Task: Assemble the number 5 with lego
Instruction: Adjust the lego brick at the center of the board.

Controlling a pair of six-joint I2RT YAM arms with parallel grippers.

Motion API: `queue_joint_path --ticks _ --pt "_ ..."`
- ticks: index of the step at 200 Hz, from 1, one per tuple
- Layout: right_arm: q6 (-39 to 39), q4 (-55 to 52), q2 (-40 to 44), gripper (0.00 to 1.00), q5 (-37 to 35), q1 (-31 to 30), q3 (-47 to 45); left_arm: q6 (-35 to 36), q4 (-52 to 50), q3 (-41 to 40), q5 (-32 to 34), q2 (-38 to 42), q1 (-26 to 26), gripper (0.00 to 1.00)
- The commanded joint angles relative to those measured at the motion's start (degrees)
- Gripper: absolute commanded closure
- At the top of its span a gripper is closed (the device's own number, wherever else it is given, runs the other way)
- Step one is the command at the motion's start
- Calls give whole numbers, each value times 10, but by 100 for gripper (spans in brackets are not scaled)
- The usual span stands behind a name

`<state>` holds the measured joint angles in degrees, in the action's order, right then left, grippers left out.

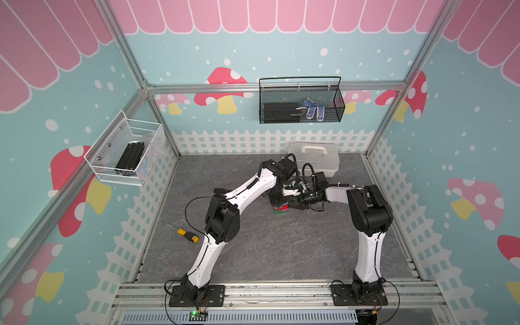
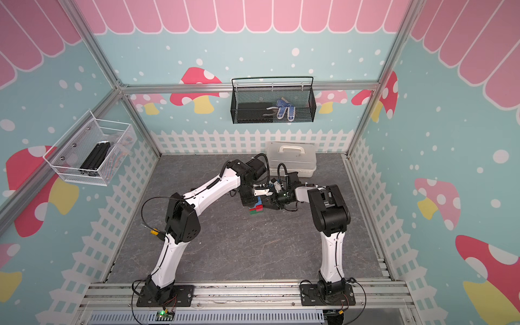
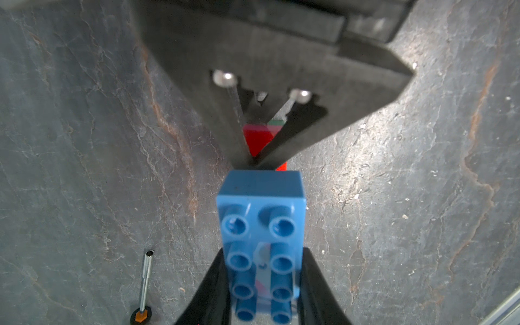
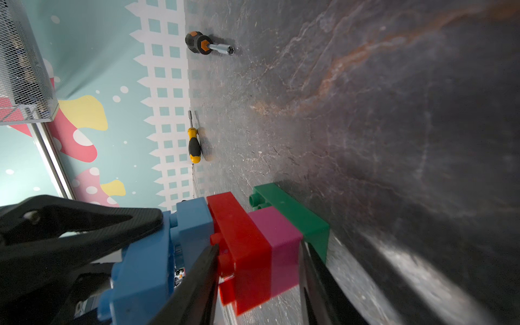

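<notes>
Left hand [image 3: 263, 253] grips long blue brick [image 3: 261, 194], right hand [image 4: 257, 247] clamps red-and-pink stack [image 4: 270, 236]; yellow screwdriver [image 4: 194, 145] lies well aside

In both top views you get only a sliver of the stack of studded plastic bricks [image 1: 281, 210] [image 2: 256, 210]; the left gripper [image 1: 280, 200] and right gripper [image 1: 292, 204] cover its upper layers. In the left wrist view the long blue studded brick [image 3: 261, 225] runs off the bottom edge, and the blurred right gripper hides most of the red brick [image 3: 257, 138] and green brick [image 3: 277, 122]. In a top view the left arm [image 2: 183, 222] covers most of the yellow-handled screwdriver [image 2: 154, 232].
</notes>
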<state>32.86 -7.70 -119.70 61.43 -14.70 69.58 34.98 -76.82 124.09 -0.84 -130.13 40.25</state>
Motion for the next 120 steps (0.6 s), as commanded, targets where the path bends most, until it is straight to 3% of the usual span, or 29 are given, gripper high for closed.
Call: queue_joint_path --ticks 1,120 --pt "-14 -25 -31 54 -28 -5 -1 24 1 18 -1 -16 2 100" --pt "-25 -11 -56 55 -4 7 -14 21 -3 19 0 -22 1 100"
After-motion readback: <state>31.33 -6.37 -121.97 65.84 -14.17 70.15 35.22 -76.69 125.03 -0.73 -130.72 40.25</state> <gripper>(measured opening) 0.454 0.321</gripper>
